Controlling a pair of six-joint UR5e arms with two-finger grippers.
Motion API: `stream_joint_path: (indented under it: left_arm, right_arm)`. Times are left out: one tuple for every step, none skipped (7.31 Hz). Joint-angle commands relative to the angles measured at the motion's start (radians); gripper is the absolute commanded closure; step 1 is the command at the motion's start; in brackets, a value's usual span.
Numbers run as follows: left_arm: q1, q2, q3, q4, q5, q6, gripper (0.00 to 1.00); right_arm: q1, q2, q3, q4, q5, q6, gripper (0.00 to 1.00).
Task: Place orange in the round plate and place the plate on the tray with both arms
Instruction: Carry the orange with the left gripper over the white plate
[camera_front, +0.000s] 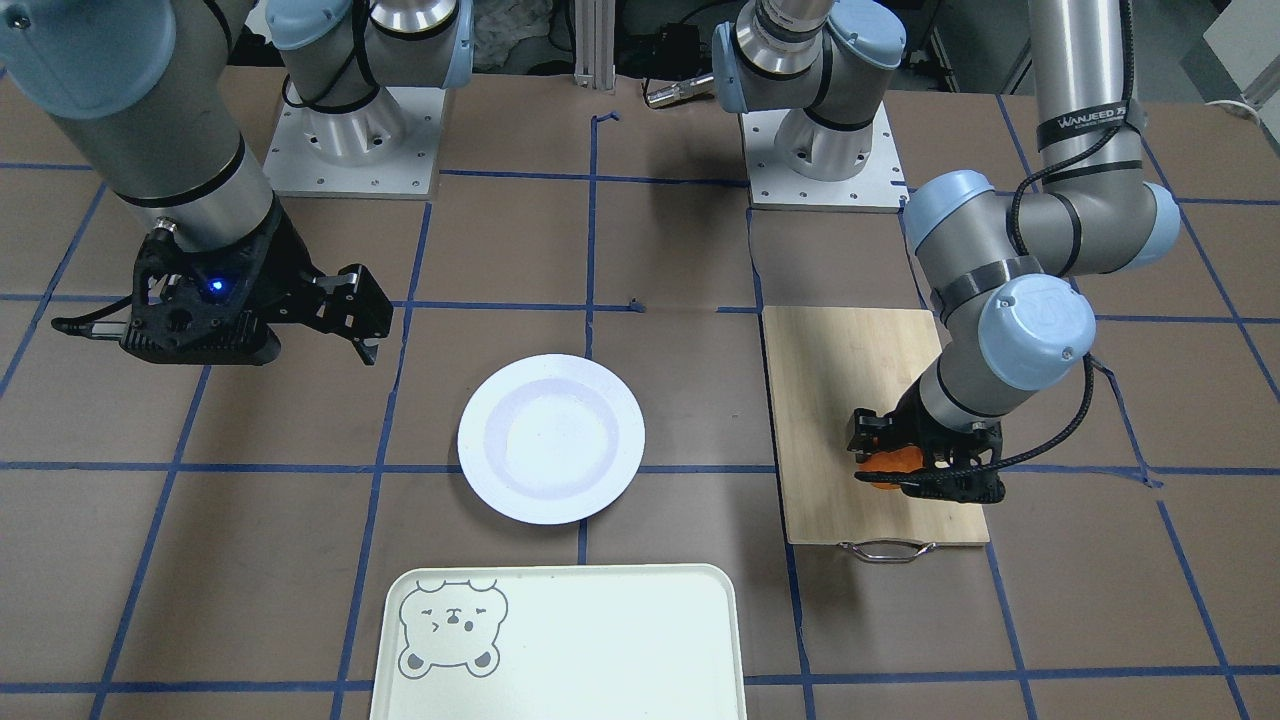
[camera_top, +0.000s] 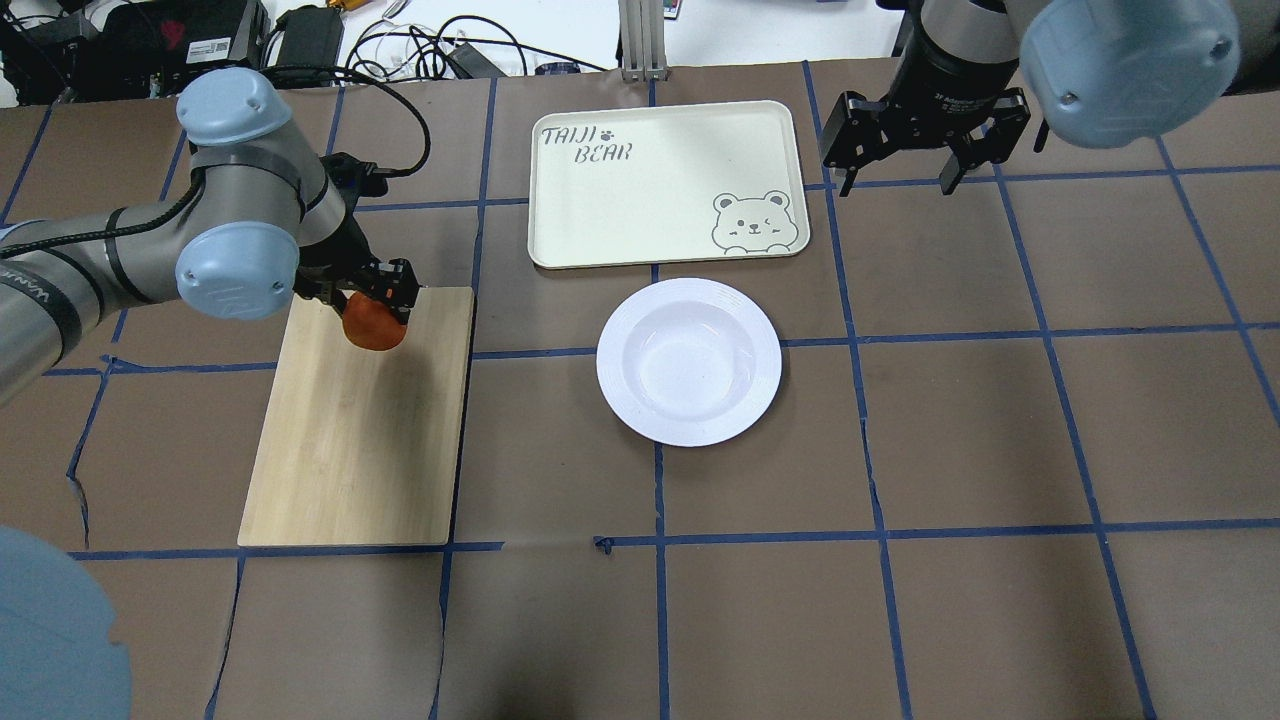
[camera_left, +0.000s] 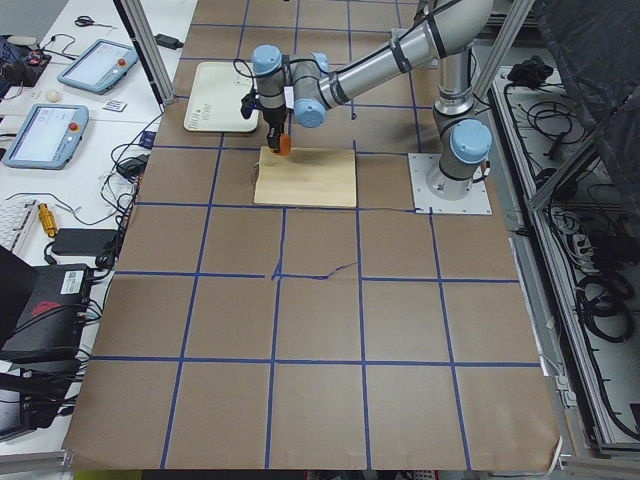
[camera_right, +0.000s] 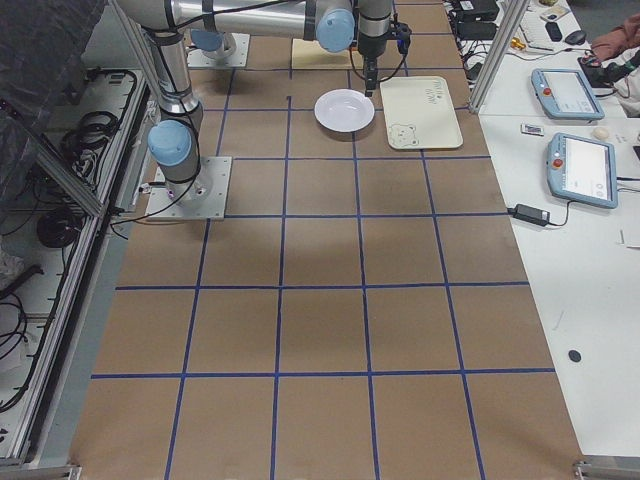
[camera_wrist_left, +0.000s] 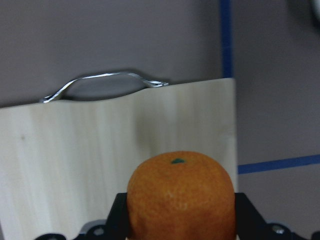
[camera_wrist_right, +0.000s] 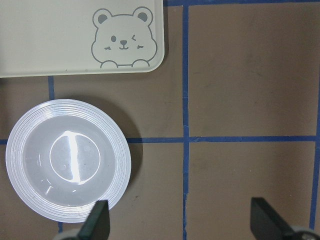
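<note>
Left gripper (camera_top: 372, 305) clamped on orange (camera_wrist_left: 181, 195), over handle end of cutting board (camera_top: 350, 450). Right gripper (camera_top: 897, 185) open above tabletop (camera_top: 1000, 450), beside tray (camera_top: 640, 210). Round plate (camera_top: 690, 432) near tray's bear corner.

This is a robotics lab, not a home or kitchen. Two industrial arms (camera_front: 1040, 230) are bolted to metal base plates (camera_front: 350, 140) well behind their end effectors. They stand on a table (camera_top: 900, 620) papered brown and ruled into squares with blue tape (camera_top: 660, 540). Beyond the left end effector (camera_front: 925, 465), past the table's edge, a white bench (camera_left: 60, 190) carries control tablets (camera_left: 45, 135) with red buttons and a black power brick (camera_left: 75, 240). An aluminium frame post (camera_top: 635, 40) rises beside the right end effector (camera_top: 897, 178). Far behind both, loose cables (camera_left: 600, 290) lie under a black curtain (camera_left: 590, 60).
</note>
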Motion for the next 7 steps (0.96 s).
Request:
stream_joint_path:
  left_arm:
    - [-0.263,-0.028,0.065,0.014,-0.001,-0.277,0.93]
    - [-0.324,-0.046,0.069,0.028,-0.043,-0.485,0.93]
    - [-0.349,-0.069,0.070,0.112,-0.097,-0.614,0.93]
    - [-0.370,-0.101,0.070,0.126,-0.128,-0.667,0.93]
    - [-0.378,-0.131,0.069,0.164,-0.154,-0.697,0.92]
    - [-0.379,-0.151,0.067,0.162,-0.169,-0.701,0.86]
    - [-0.384,-0.174,0.063,0.162,-0.187,-0.700,0.73]
  right_arm:
    - [-0.007,-0.001,-0.001,-0.001,0.000,-0.002,0.00]
    - [-0.007,-0.001,-0.001,0.001,0.000,-0.002,0.00]
    - [-0.007,-0.001,-0.001,-0.001,0.000,-0.003,0.00]
    - [-0.009,-0.001,0.001,0.001,0.000,-0.002,0.00]
    - [-0.009,-0.001,-0.001,0.001,0.000,-0.003,0.00]
    - [-0.009,-0.001,-0.001,0.001,0.000,-0.006,0.00]
    - [-0.009,-0.001,0.001,0.002,-0.001,-0.010,0.00]
